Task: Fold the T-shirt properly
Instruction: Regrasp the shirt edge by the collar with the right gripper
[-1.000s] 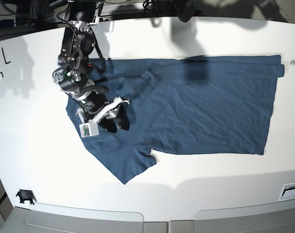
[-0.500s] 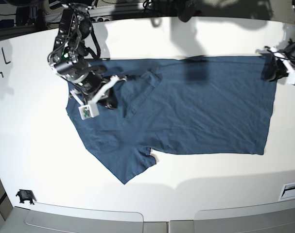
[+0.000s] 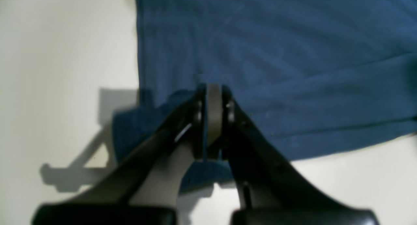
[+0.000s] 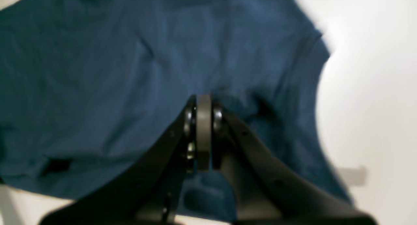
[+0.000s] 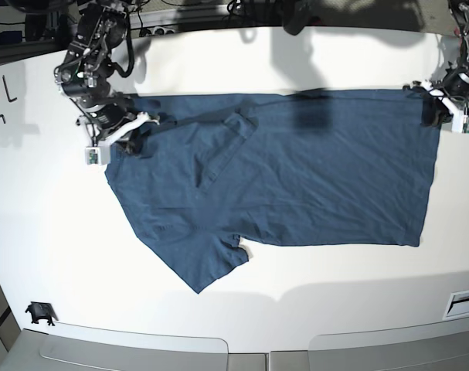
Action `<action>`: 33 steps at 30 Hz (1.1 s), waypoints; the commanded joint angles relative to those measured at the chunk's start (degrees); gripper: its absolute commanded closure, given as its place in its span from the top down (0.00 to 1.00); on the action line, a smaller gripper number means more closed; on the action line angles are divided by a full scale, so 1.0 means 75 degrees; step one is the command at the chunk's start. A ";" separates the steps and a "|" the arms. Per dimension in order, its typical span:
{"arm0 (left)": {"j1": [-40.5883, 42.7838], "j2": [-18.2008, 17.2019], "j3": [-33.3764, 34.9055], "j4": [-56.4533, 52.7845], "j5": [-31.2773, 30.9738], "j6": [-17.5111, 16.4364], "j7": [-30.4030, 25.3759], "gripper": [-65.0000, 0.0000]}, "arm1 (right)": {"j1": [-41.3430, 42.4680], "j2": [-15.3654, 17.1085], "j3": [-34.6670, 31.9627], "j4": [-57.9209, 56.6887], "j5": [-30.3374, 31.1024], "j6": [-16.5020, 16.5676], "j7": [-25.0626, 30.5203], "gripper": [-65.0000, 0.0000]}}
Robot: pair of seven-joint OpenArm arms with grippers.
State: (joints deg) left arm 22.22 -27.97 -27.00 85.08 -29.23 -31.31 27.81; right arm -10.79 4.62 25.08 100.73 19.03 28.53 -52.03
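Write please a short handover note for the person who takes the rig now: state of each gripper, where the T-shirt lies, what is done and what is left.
Left gripper: shut on the T-shirt, pinching cloth at a hem corner, at the far right in the base view.
Right gripper: shut on the T-shirt, at the far edge near the shoulder, on the left in the base view.
T-shirt: spread nearly flat on the white table, collar end to the left in the base view, hem to the right. The near sleeve points toward the table's front edge; a flap lies folded over near the collar.
Done: both far-edge grips taken.
Left: every fold of the body; the near sleeve is not yet tucked.
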 commanded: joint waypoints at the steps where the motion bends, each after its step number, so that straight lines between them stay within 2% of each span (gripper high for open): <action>1: -0.0041 -0.0149 -0.0070 -0.0061 -0.0108 0.0003 -0.0178 0.00 | 0.0061 0.0105 0.0017 -0.0096 0.0052 -0.0003 0.0230 0.00; 10: -0.0041 -0.0149 -0.0070 -0.0519 -0.0114 0.0003 -0.0178 0.00 | 0.0055 0.0146 0.0017 -0.1498 0.0055 0.0000 0.0259 0.00; 24: 0.0041 -0.0154 -0.0073 -0.0519 -0.0114 0.0006 0.1131 0.00 | -0.0373 0.0533 0.0020 -0.1510 0.0122 0.0000 -0.0242 0.00; 28: 0.0405 -0.0178 -0.0093 -0.0519 -0.0268 0.0006 0.1151 0.00 | -0.0545 0.0650 0.0020 -0.1510 0.0134 0.0000 -0.0452 0.00; 33: 0.1075 -0.0187 -0.0093 -0.0513 -0.0842 0.0003 0.1148 0.00 | -0.0766 0.0903 0.0020 -0.1495 0.0143 0.0000 -0.0603 0.00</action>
State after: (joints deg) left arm 29.56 -28.58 -27.46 80.97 -36.69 -31.51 34.44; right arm -16.10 10.79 25.10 89.45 22.96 29.19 -53.30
